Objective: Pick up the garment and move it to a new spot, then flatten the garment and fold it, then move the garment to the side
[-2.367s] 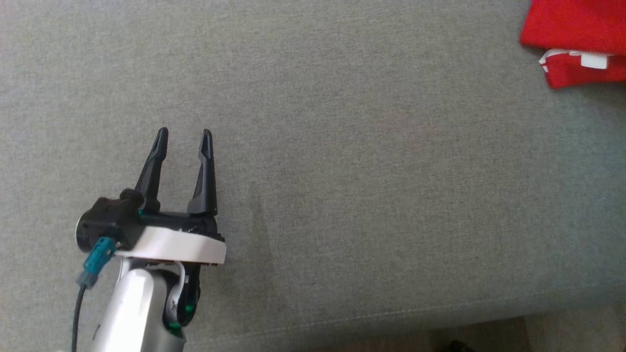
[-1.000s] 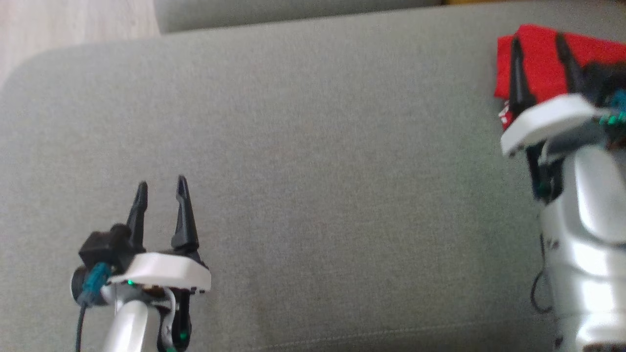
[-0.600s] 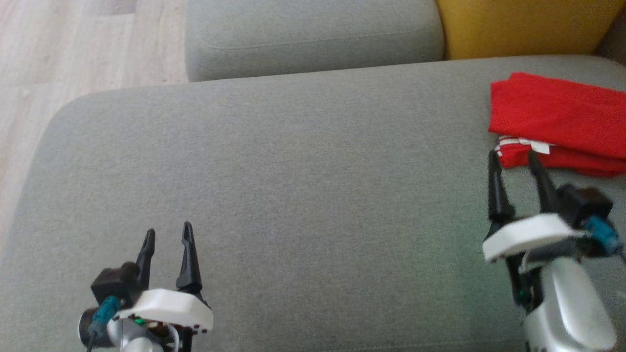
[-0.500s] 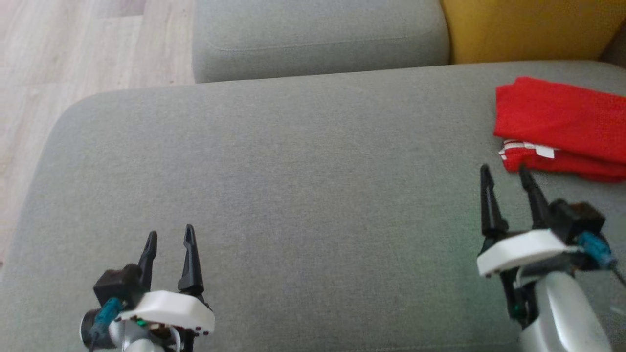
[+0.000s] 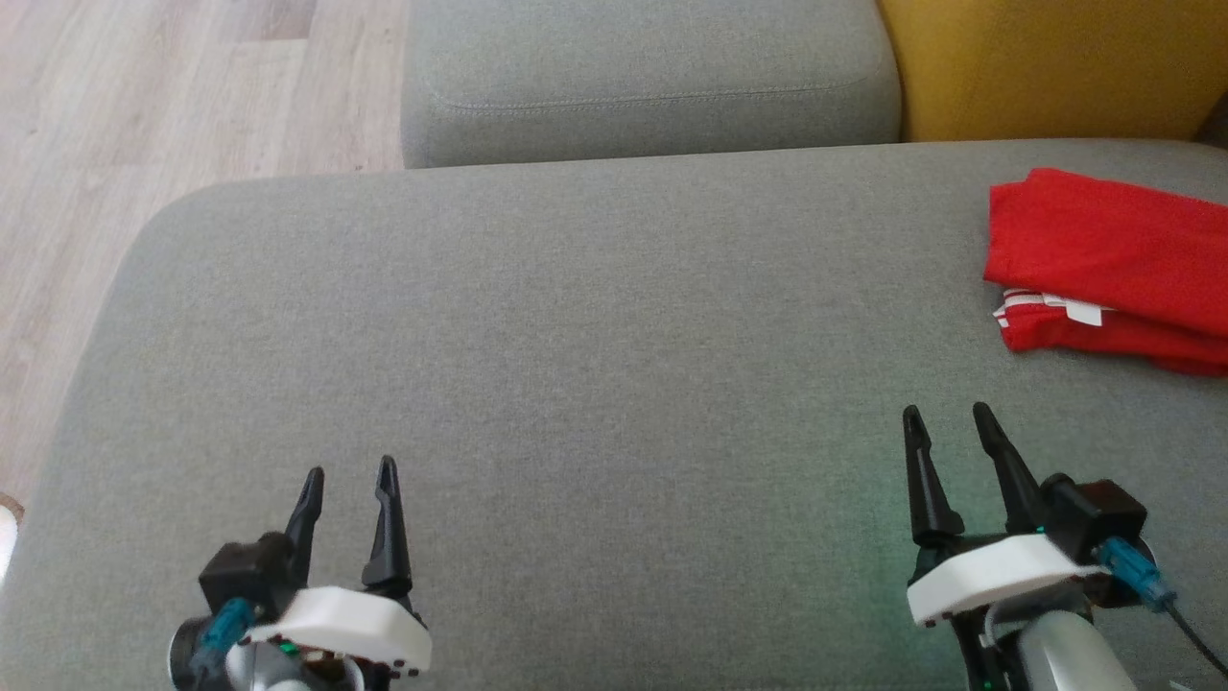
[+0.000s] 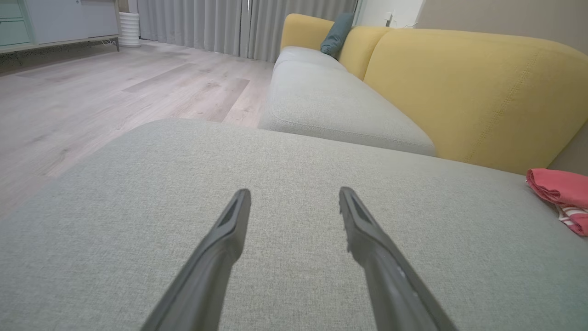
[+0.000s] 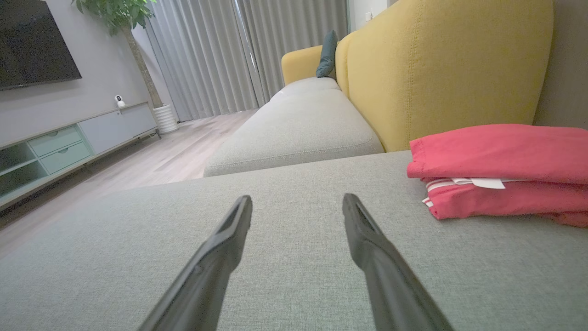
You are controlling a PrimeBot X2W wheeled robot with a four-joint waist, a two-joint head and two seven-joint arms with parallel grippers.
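The garment [image 5: 1113, 259] is a red cloth folded into a flat stack with a white striped edge, lying at the far right of the grey seat cushion [image 5: 595, 384]. It also appears as the garment [image 7: 500, 170] in the right wrist view and the garment [image 6: 562, 195] at the right edge of the left wrist view. My right gripper [image 5: 945, 415] hovers open over the cushion, short of the cloth, nothing between its fingers. My left gripper [image 5: 347, 473] stands open at the lower left, far from the garment.
A second grey cushion [image 5: 652, 77] lies beyond the seat, with a yellow backrest [image 5: 1046, 67] behind the garment. Wooden floor [image 5: 144, 115] runs along the left. A TV cabinet [image 7: 69, 142] and curtains [image 7: 257, 55] stand far off.
The head camera has tilted up, bringing both cushions and the floor into view. My right gripper has drawn back from the garment, leaving it lying folded on the cushion. My right gripper has opened; my left stays open.
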